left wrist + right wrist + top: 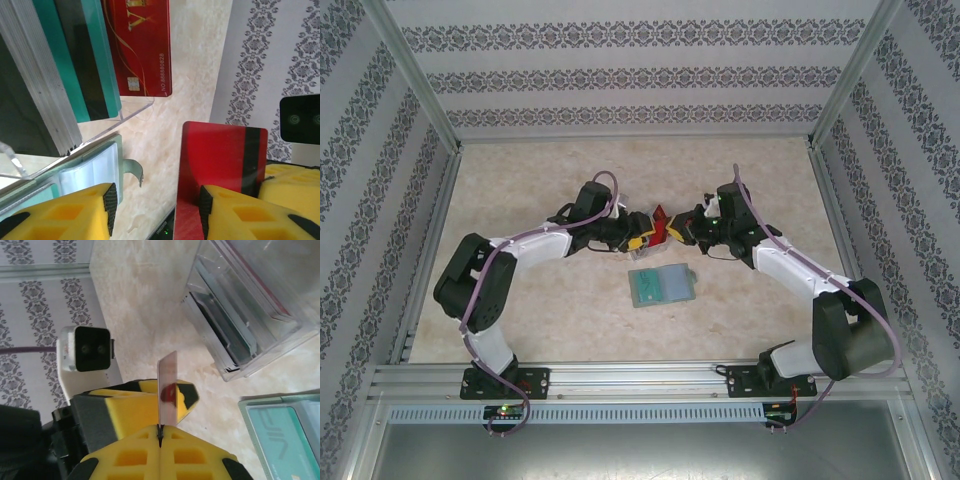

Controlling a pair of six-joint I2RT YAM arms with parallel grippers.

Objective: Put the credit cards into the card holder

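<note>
The right gripper (160,436) pinches one red card (167,382) on its edge, just past the far side of the card holder (661,286), which lies flat. The left gripper (156,200) has its jaws partly apart beside that card, squeezing nothing. Next, I think, the left gripper must take the card from the right one. Whether the left gripper touches the card is hard to tell.

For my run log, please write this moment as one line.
left end effector: open | right end effector: shut on red card | card holder: lying open
</note>
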